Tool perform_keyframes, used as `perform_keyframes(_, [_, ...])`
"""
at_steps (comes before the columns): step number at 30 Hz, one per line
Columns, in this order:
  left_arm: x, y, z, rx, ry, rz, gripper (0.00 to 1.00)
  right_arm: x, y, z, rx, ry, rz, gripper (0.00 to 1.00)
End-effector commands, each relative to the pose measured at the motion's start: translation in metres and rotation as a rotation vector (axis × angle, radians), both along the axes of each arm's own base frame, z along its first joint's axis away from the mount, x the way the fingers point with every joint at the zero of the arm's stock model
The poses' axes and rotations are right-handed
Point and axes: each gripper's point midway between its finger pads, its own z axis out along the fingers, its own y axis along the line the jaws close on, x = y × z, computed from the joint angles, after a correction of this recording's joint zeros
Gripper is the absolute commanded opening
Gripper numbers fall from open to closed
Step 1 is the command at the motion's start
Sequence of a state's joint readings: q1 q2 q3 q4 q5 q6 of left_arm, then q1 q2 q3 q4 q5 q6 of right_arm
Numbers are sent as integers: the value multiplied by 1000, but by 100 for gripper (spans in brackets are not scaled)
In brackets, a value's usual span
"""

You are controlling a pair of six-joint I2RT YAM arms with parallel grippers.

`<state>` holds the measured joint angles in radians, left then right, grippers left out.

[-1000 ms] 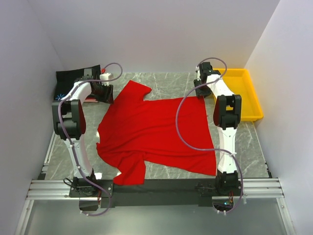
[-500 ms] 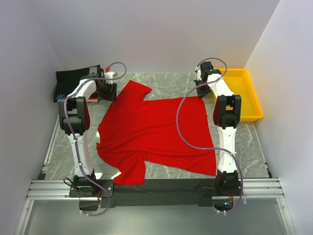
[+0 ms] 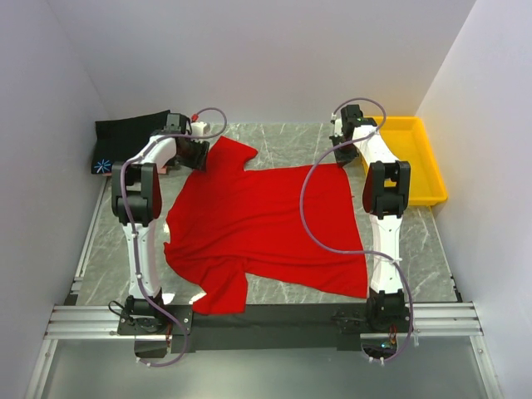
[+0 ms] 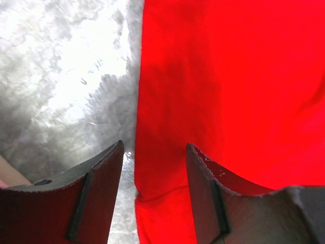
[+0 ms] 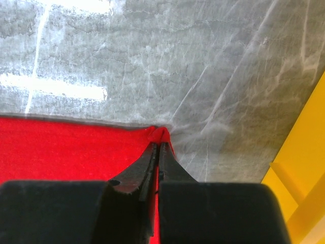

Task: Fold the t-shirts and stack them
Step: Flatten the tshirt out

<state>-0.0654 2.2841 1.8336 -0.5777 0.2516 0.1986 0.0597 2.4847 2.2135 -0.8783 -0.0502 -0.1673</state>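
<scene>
Marble table (image 3: 283, 137), red t-shirt (image 3: 266, 224) spread flat

The right gripper (image 5: 158, 145) is clenched on its far right corner; the left gripper (image 4: 155, 170) hangs released over the far sleeve's edge. A black t-shirt (image 3: 125, 133) lies beyond, in the far left corner.

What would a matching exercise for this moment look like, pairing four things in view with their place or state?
Things:
1. black t-shirt
2. yellow tray
3. left gripper
4. right gripper

Place or state:
a. shut on a corner of the red t-shirt
b. lying at the far left
c. open over an edge of the red t-shirt
d. sitting at the far right

Pairs: 1-b, 2-d, 3-c, 4-a
</scene>
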Motion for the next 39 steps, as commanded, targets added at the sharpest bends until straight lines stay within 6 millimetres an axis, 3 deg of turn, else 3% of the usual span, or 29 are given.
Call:
perform_keyframes(1, [9, -1, -12, 59, -18, 13, 57, -15, -4, -11, 0, 69, 14, 0])
perform_keyframes(10, [13, -25, -27, 105, -31, -40, 45, -13, -3, -10, 3, 65, 24, 0])
perform_keyframes(16, [30, -11, -20, 113, -74, 27, 3, -2, -2, 2, 6, 6, 38, 0])
perform_keyframes(17, [37, -10, -14, 105, -85, 39, 1, 1, -1, 6, 5, -8, 43, 0])
perform_keyframes(20, [50, -1, -4, 66, -107, 61, 1, 14, -4, 19, 6, -59, 36, 0])
perform_keyframes(26, [78, 5, 39, 5, -225, 54, 1, 38, -6, 51, 13, -182, 25, 0])
perform_keyframes(32, [87, 6, 67, -26, -298, 38, 1, 50, -6, 80, 22, -265, 23, 0])
perform_keyframes(39, [86, 14, 101, -73, -368, 34, 1, 50, -16, 105, 24, -315, 23, 0])
